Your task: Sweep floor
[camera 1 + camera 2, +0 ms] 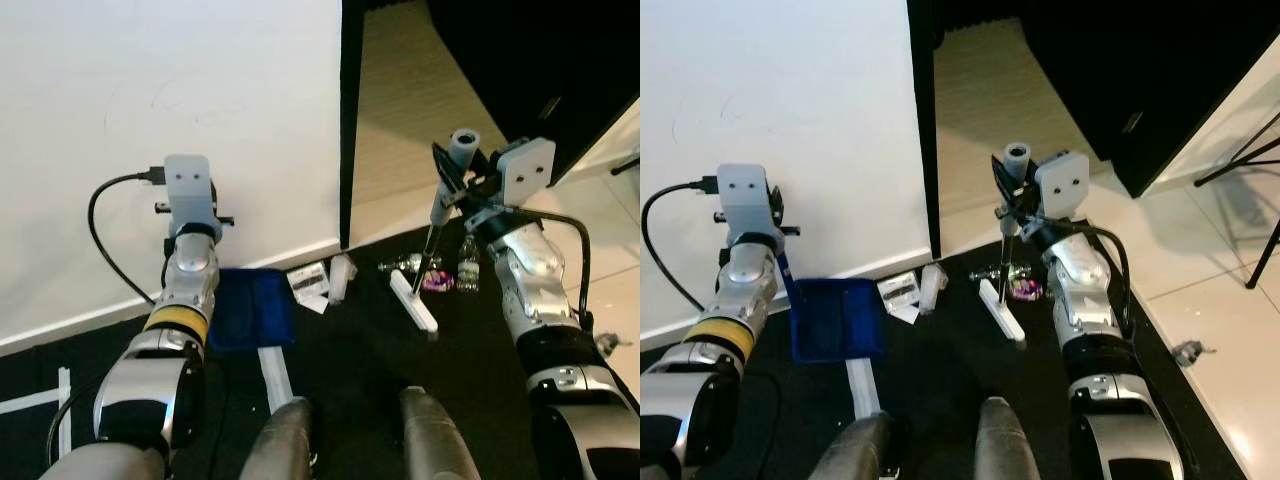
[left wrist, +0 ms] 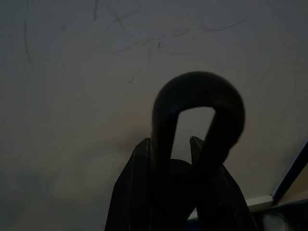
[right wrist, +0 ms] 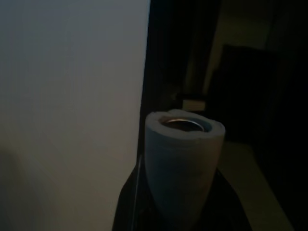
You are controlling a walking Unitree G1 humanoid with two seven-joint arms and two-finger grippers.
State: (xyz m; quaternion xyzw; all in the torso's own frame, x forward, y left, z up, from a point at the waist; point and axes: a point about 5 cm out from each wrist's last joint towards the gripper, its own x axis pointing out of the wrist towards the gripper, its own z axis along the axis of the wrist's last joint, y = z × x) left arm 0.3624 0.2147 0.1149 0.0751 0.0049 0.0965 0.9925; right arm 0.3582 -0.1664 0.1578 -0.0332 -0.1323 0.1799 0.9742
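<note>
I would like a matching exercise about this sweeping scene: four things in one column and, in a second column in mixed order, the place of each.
Things:
1. blue dustpan
2. broom head
3. small plastic bottle
4. white wall

Places:
A. behind the left arm
B. on the dark mat, below the right gripper
C. on the floor just right of the left arm
D. just right of the broom head, beside purple litter

Pairs: 1-C, 2-B, 3-D, 4-A

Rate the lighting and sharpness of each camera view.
Left and right eye views: bright, evenly lit, sharp on the blue dustpan and broom. Left wrist view: dim, the looped dustpan handle a blurred silhouette. Right wrist view: very dark, the broom handle tip soft.
</note>
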